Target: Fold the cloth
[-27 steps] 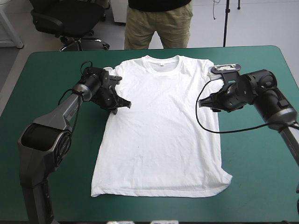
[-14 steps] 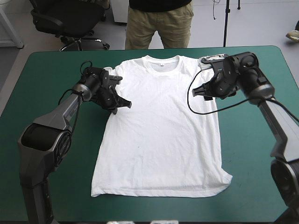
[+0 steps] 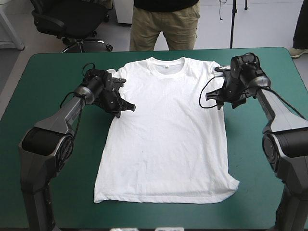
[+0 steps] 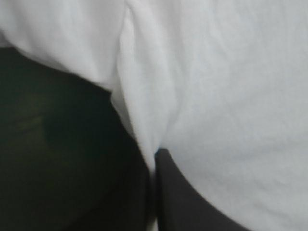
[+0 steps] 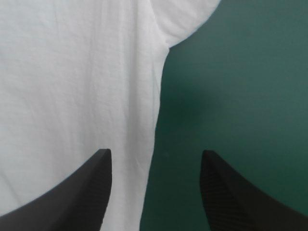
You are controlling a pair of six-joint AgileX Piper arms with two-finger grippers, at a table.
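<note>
The white T-shirt lies spread flat on the teal-green cover, collar toward the far edge. My left gripper sits at the shirt's left armpit. In the left wrist view its black fingers meet with a raised fold of the T-shirt pinched between them. My right gripper hovers at the right armpit, below the sleeve. In the right wrist view the right gripper stands open, and the side edge of the T-shirt runs between its fingers, one over cloth, one over the cover.
Bare teal-green cover shows to the right of the shirt, on its left side and along the front edge. In the right wrist view the cover fills the side past the shirt's edge.
My right arm swung from beside the right sleeve toward the far edge, then settled at the right armpit. The left arm and the shirt have stayed still.
</note>
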